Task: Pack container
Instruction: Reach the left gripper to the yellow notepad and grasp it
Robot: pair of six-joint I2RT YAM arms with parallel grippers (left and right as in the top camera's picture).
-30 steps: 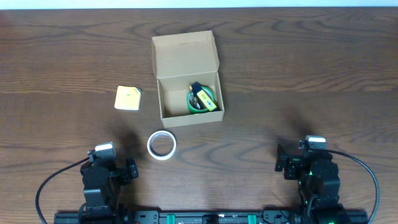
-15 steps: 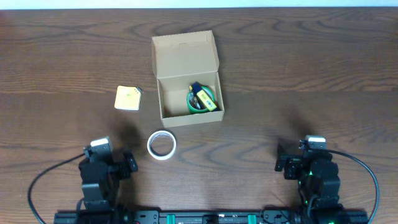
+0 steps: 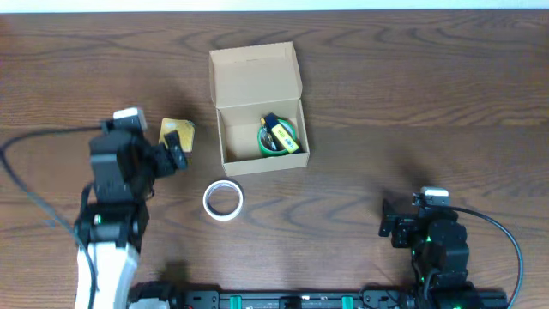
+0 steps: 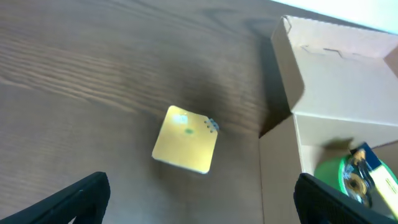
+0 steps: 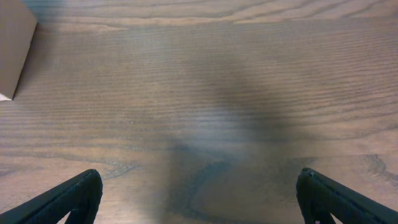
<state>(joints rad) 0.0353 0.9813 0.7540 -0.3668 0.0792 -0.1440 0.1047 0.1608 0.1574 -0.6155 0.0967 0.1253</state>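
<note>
The container [image 3: 254, 75] is a tan cardboard box standing open at the table's centre, with its lid flap tilted back. It also shows in the left wrist view [image 4: 336, 74]. Inside it lie a green tape roll [image 3: 289, 140] and a yellow and blue item [image 3: 280, 130]. A small yellow square pad [image 3: 184, 129] lies to the left of the box. My left gripper [image 3: 169, 146] is open and hovers over the pad's near edge. The left wrist view shows the pad [image 4: 185, 140] just ahead of the open fingers [image 4: 199, 196]. My right gripper [image 3: 419, 220] is open and empty at the front right.
A white tape roll [image 3: 223, 211] lies flat on the wood in front of the box, to the right of my left arm. The right wrist view shows bare table and one box corner [image 5: 15, 50] at the far left.
My left arm has risen from its rest spot at the front edge and reached forward to the yellow pad. The right arm, the box and the white roll have not moved.
</note>
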